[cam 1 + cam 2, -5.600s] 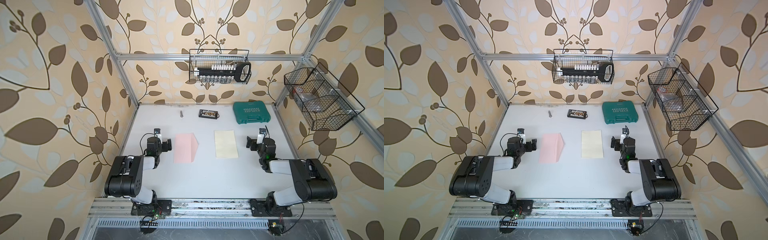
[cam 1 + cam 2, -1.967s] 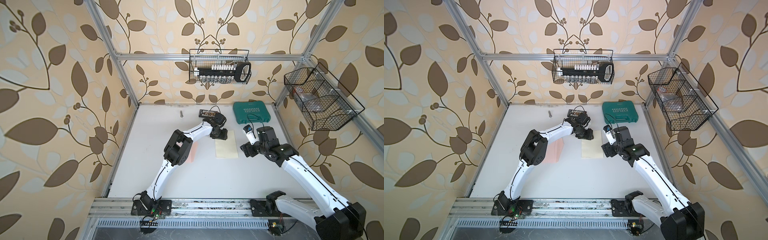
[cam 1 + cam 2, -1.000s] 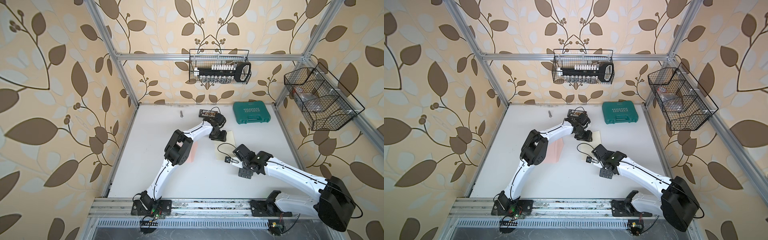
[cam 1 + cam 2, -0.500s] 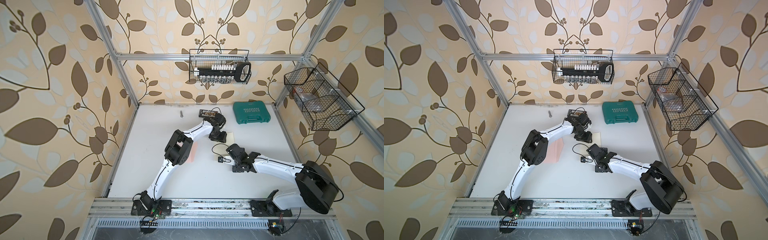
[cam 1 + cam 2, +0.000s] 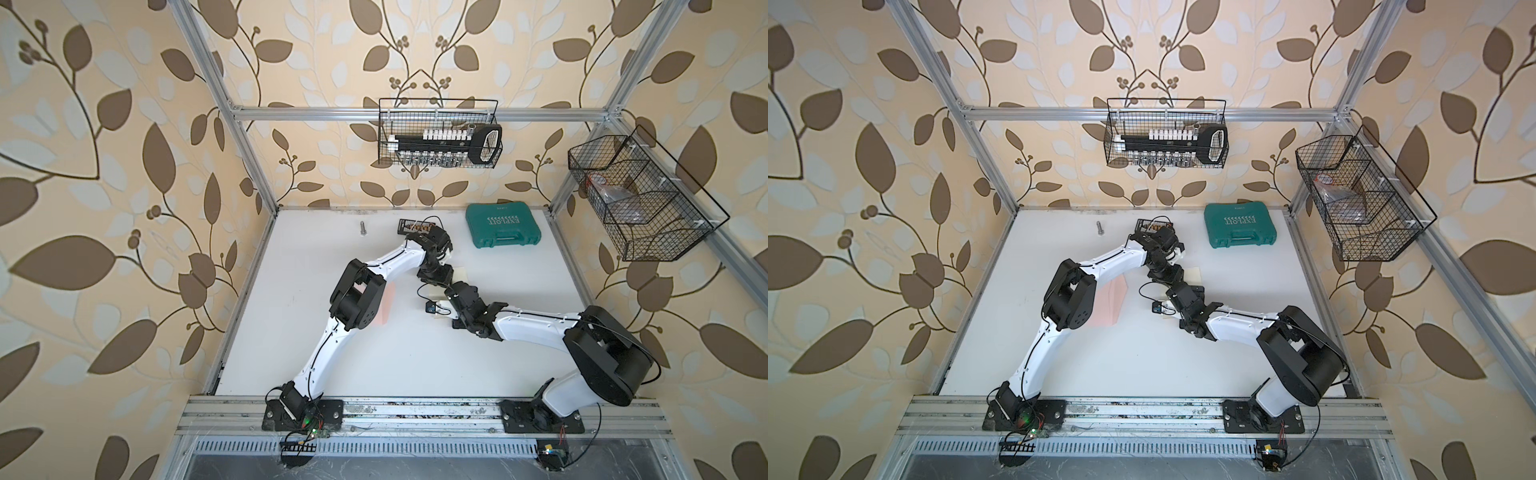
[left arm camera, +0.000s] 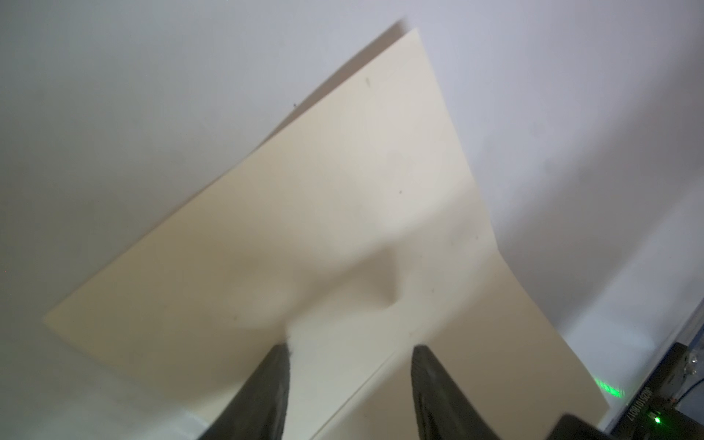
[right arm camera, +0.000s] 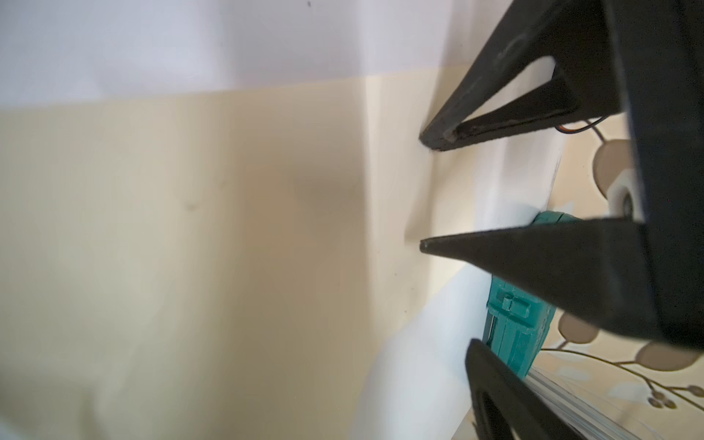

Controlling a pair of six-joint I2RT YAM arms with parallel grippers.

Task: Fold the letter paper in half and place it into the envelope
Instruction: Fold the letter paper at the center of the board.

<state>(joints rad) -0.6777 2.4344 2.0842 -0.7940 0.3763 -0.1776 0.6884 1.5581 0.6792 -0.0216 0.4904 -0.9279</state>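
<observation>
- Leaves the envelope [image 5: 1115,305] flat on the desk [image 5: 374,365], left of the letter paper [image 6: 324,209] and partly under the left arm's elbow. Long axis near-to-far; flap on the right, so the opening faces the letter paper. Probably parked within reach for the insertion, not yet begun.
- Plants the left pincer [image 6: 348,348] tips-down on the far end of the letter paper, fingers [image 6: 266,392] spread partway, nothing nipped between them. Reads as an anchor against sliding during the fold.
- Places the letter paper near the desk's middle, mostly covered by both pincers in both top views. Long axis from the rail side toward the back wall, parallel to the envelope. Lies largely flat, bowing up off the desk beside the left fingers; a crease runs across it.
- Sets the right pincer [image 5: 454,293] low over the letter paper, just beside the left one. Apparently spread and gripping nothing visible, though hard to sort its fingers from the left ones in the right wrist view. Likely after an edge to lift over.
- Leaves the green tool case [image 5: 503,226] well apart at the back, clear of the work.
</observation>
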